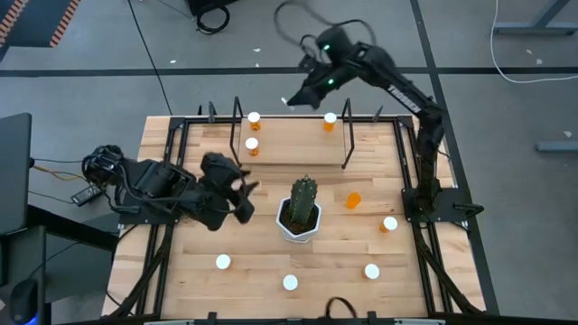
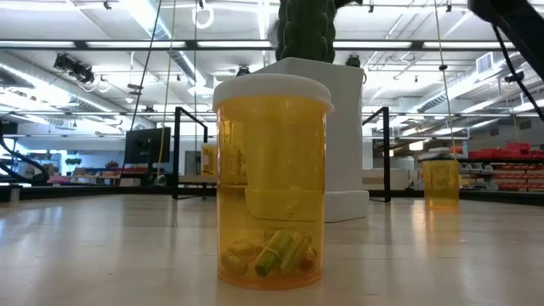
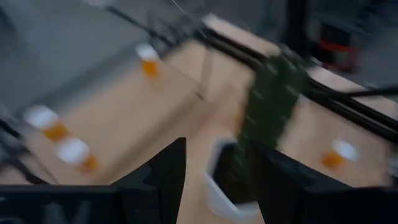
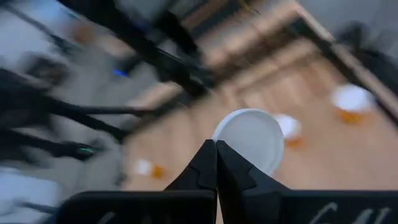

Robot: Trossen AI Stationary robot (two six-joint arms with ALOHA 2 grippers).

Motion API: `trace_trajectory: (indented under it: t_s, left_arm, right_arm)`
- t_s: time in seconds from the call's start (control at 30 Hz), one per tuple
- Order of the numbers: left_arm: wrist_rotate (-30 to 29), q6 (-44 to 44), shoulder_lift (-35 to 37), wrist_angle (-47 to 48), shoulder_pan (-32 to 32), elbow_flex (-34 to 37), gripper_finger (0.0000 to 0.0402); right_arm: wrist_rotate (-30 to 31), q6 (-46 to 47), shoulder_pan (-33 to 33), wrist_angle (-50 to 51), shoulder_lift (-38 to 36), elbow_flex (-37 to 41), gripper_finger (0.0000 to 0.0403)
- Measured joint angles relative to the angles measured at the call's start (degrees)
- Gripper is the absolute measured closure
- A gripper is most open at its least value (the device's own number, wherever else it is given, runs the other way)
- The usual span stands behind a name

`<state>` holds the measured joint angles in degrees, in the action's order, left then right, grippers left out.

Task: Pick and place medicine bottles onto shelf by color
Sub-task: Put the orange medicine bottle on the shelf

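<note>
Right gripper [image 1: 291, 99], clenched on a white cap, hangs over shelf [image 1: 298, 144] back edge just beside the bottle [image 1: 330, 121] standing there; a swing could topple it. Left gripper [image 1: 248, 200] part-open, holding nothing, sits by cactus [image 1: 302, 203]; reaching past may bump it. Other bottles [image 1: 222, 262] are loose on table [image 1: 181, 280] w/ one standing uncapped [image 1: 353, 200], could tip.

A: Classify the site.

B: A large industrial hall fitted out as a robotics lab. The low view shows a high ceiling [image 2: 102, 34] with rows of strip lights and exposed ducting.

A: Further indicators?

B: A monitor [image 2: 147, 146] stands beyond the table's far edge; red shelving [image 2: 510, 166] lines the background. The high view shows a grey concrete floor [image 1: 90, 72] with loose cables [image 1: 533, 54] and hazard striping [image 1: 68, 18] near one corner.
</note>
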<state>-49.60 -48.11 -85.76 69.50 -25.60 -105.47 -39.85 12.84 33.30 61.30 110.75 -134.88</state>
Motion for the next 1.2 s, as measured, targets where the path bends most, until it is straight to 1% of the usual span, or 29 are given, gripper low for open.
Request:
trace_trajectory:
  t_s: [0.07,0.17,0.23,0.3,0.37,0.47,0.53,0.6,0.7,0.8,0.83,1.0,1.07,1.2]
  left_arm:
    - [-5.87,3.86,0.0,-0.87,1.0,0.0,0.023]
    - [-14.11,12.06,0.0,-5.71,3.01,0.0,0.023]
    - [-16.19,21.63,-0.1,-11.68,5.12,0.0,0.0226]
    - [-16.23,33.1,-0.6,-19.21,7.7,-0.02,0.0215]
    - [-15.04,44.65,-1.55,-27.81,10.33,-0.02,0.0198]
    - [-10.82,60.27,-2.97,-40.94,14.09,-0.02,0.0167]
    - [-8.61,68.15,-4.19,-49.2,16.31,-0.02,0.0144]
    - [-7.8,73.56,-5.35,-55.44,17.92,-0.02,0.0122]
    - [-4.19,78.33,-7.1,-61.22,20.31,-0.02,0.009]
    - [3.09,81.75,-8.87,-64.03,22.45,-0.02,0.0064]
    - [4.53,82.43,-9.53,-64.6,23.04,-0.01,0.0056]
    - [5.3,87.05,-12.43,-73.6,24.22,0.02,0.003]
    - [5.27,90.88,-12.74,-78.29,24.25,0.02,0.0027]
    - [5.44,96.79,-12.74,-82.9,24.75,0.0,0.0026]
  right_arm:
    - [-4.08,4.58,0.45,-4.05,-3.51,2.7,0.0401]
    - [-6.13,6.91,0.35,-5.88,-7.78,3.16,0.0401]
    - [-6.19,7.76,0.33,-6.54,-10.02,3.16,0.0401]
    - [-6.41,9.26,0.31,-7.28,-11.88,3.18,0.0401]
    - [-6.55,10.31,0.29,-7.96,-13.68,3.18,0.0401]
    - [-6.57,10.77,0.27,-7.98,-15.88,3.18,0.0401]
    - [-6.57,11.16,0.29,-7.97,-16.97,3.18,0.0401]
    - [-6.7,11.75,0.29,-8.5,-17.99,3.2,0.0401]
    - [-7.67,13.08,0.29,-9.59,-19.49,3.22,0.0401]
    - [-9.06,15.2,0.27,-11.05,-20.28,3.21,0.0401]
    - [-9.68,15.84,0.2,-11.69,-20.4,3.22,0.0401]
    - [-11.31,17.25,-0.24,-11.71,-20.49,3.21,0.0401]
    - [-11.45,17.63,-0.24,-11.7,-20.49,3.22,0.0401]
    - [-10.4,18.3,-0.21,-11.72,-20.49,3.21,0.0401]
